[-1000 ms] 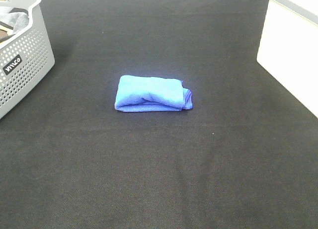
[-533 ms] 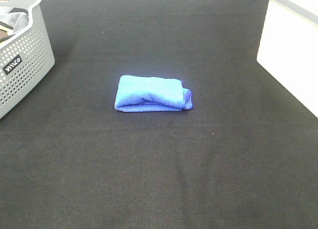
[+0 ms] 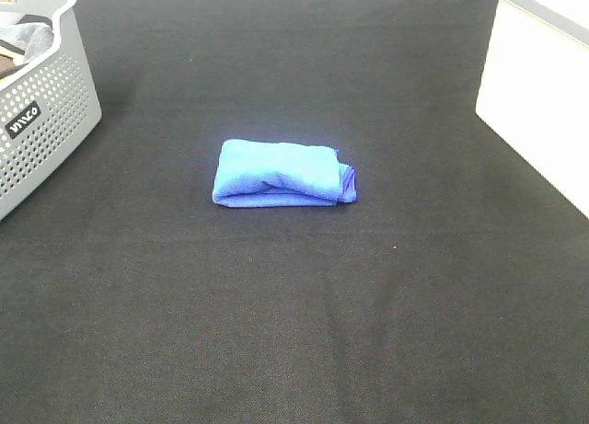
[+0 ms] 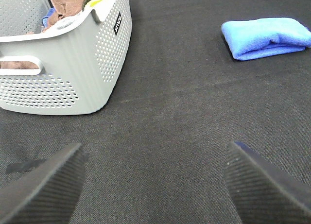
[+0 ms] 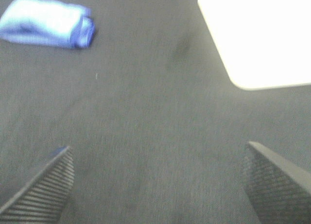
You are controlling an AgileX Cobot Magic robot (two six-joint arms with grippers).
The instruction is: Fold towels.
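Note:
A blue towel (image 3: pixel 282 173) lies folded into a small bundle in the middle of the black cloth-covered table (image 3: pixel 304 314). It also shows in the left wrist view (image 4: pixel 266 37) and in the right wrist view (image 5: pixel 47 21). No arm shows in the exterior high view. My left gripper (image 4: pixel 154 182) is open and empty, high over the cloth, well away from the towel. My right gripper (image 5: pixel 156 182) is open and empty, also apart from the towel.
A grey perforated basket (image 3: pixel 41 102) stands at the table's back left; the left wrist view shows the basket (image 4: pixel 63 63) holding several crumpled towels (image 4: pixel 63 5). A white surface (image 3: pixel 538 111) adjoins the table's right edge, also in the right wrist view (image 5: pixel 257 34).

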